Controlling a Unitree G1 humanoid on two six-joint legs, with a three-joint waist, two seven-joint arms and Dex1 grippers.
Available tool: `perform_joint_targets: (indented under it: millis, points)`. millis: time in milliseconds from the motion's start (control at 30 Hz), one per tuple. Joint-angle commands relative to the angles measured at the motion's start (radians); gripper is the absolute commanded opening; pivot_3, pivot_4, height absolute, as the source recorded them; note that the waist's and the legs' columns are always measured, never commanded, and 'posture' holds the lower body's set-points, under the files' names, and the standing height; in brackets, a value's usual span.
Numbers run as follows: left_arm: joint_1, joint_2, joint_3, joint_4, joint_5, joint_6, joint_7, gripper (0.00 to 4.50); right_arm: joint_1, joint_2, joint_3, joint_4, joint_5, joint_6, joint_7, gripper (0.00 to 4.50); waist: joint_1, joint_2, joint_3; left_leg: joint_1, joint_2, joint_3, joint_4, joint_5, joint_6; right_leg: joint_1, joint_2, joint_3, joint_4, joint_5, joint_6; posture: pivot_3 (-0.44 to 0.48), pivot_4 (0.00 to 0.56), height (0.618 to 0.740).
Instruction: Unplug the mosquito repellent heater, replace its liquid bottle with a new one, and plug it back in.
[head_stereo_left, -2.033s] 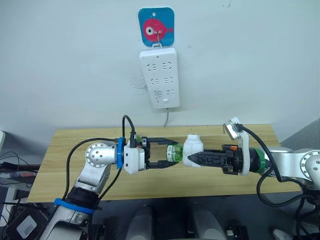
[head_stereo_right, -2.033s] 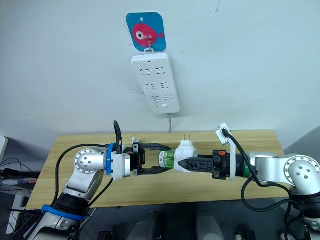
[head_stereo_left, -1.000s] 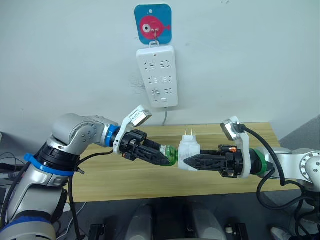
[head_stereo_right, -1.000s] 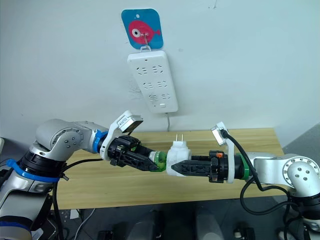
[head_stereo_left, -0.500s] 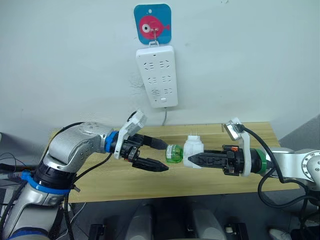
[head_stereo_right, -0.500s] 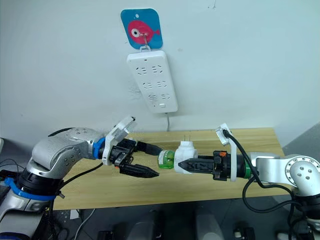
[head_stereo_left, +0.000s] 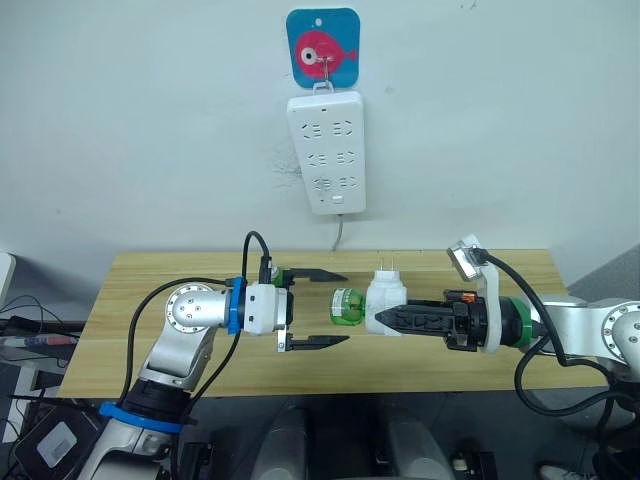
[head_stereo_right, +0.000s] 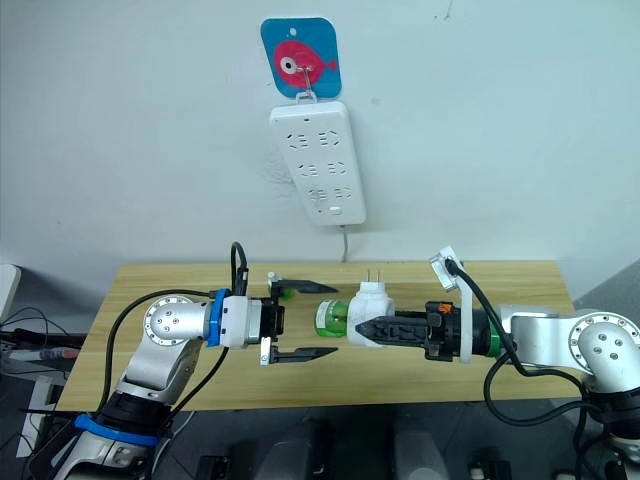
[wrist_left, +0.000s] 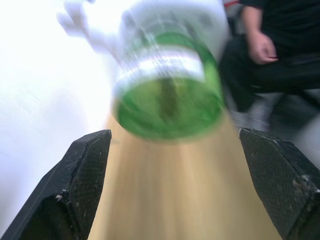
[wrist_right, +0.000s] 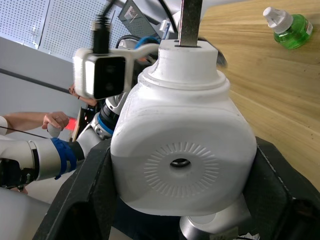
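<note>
My right gripper (head_stereo_left: 381, 318) is shut on the white mosquito repellent heater (head_stereo_left: 385, 296), holding it above the table with its two prongs pointing up. A green liquid bottle (head_stereo_left: 347, 307) sticks out sideways from the heater toward my left arm. My left gripper (head_stereo_right: 335, 318) is open wide, one finger above and one below the bottle's end, touching neither side. In the left wrist view the bottle's green base (wrist_left: 167, 95) sits between the spread fingertips (wrist_left: 75, 185). A second green bottle (wrist_right: 287, 30) with a white cap lies on the table.
A long white power strip (head_stereo_left: 327, 150) hangs on the wall from a blue fish hook (head_stereo_left: 323, 48), above the back edge of the wooden table (head_stereo_left: 180, 275). A person in black (wrist_left: 280, 45) sits beyond the table in the left wrist view.
Earlier my left gripper was shut on the bottle; it has let go, opened, and turned its wrist level. The right gripper still holds the heater in about the same place.
</note>
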Motion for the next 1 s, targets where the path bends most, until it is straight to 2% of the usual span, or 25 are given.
perform_joint_targets:
  millis: [33,267,400,533,700,800,900,1000]
  points:
    - [-0.029,-0.026,0.016,0.005,-0.001,-0.069,0.036,4.32,-0.005,0.001,-0.023,-0.024,0.019,-0.009,0.003,3.01,-0.003,0.000,0.000,0.000,0.000,0.000,0.000,0.000,0.000,0.000,0.000,0.000,0.000,0.000,0.000,-0.125,0.221,0.740]
    - [-0.036,-0.017,-0.015,-0.008,-0.014,-0.065,0.011,4.32,-0.006,0.001,-0.024,-0.022,0.018,-0.009,0.004,3.01,-0.008,0.000,0.000,0.001,0.000,0.000,0.000,0.000,0.000,0.000,0.000,0.000,0.002,0.000,0.000,-0.124,0.220,0.740]
    - [-0.033,-0.014,-0.029,-0.016,-0.020,-0.048,0.004,3.47,-0.005,0.003,-0.024,-0.024,0.019,-0.011,0.001,3.01,-0.009,0.000,0.000,0.001,0.000,0.000,0.000,0.000,0.000,0.000,0.000,0.000,0.002,0.000,0.000,-0.128,0.220,0.740]
    - [-0.041,-0.010,-0.033,-0.016,-0.014,-0.026,0.008,2.29,-0.006,0.003,-0.024,-0.023,0.020,-0.012,0.000,3.01,-0.009,0.000,0.000,0.001,0.000,0.000,0.000,0.000,0.000,0.000,0.000,0.000,0.002,0.000,0.000,-0.128,0.220,0.740]
    - [-0.086,-0.002,-0.019,-0.024,-0.030,0.018,0.010,2.25,-0.006,0.003,-0.025,-0.020,0.017,-0.011,0.000,3.01,-0.009,0.000,0.000,0.001,0.000,0.000,0.001,0.000,0.000,0.000,0.000,0.000,0.003,0.000,0.000,-0.128,0.220,0.740]
    - [-0.131,0.053,-0.044,-0.077,-0.075,0.208,-0.032,2.25,-0.008,0.002,-0.026,-0.018,0.014,-0.009,0.004,3.01,-0.009,0.000,0.000,0.001,0.000,0.000,0.001,0.000,0.000,0.000,0.001,0.000,0.003,0.000,0.000,-0.128,0.220,0.740]
    - [-0.219,0.153,-0.082,-0.146,-0.183,0.657,-0.046,2.25,-0.011,0.001,-0.024,-0.016,0.010,-0.005,0.008,3.01,-0.011,-0.001,0.000,0.001,0.000,-0.001,0.001,0.000,0.000,0.000,0.001,0.000,0.003,0.000,0.000,-0.108,0.222,0.740]
    - [-0.322,0.199,-0.084,-0.162,-0.315,0.960,-0.059,2.25,-0.012,0.004,-0.021,-0.015,0.006,-0.003,0.010,3.01,-0.012,0.000,0.000,0.001,0.000,-0.001,0.001,0.000,0.000,0.000,0.002,0.000,0.003,0.000,0.000,-0.108,0.223,0.740]
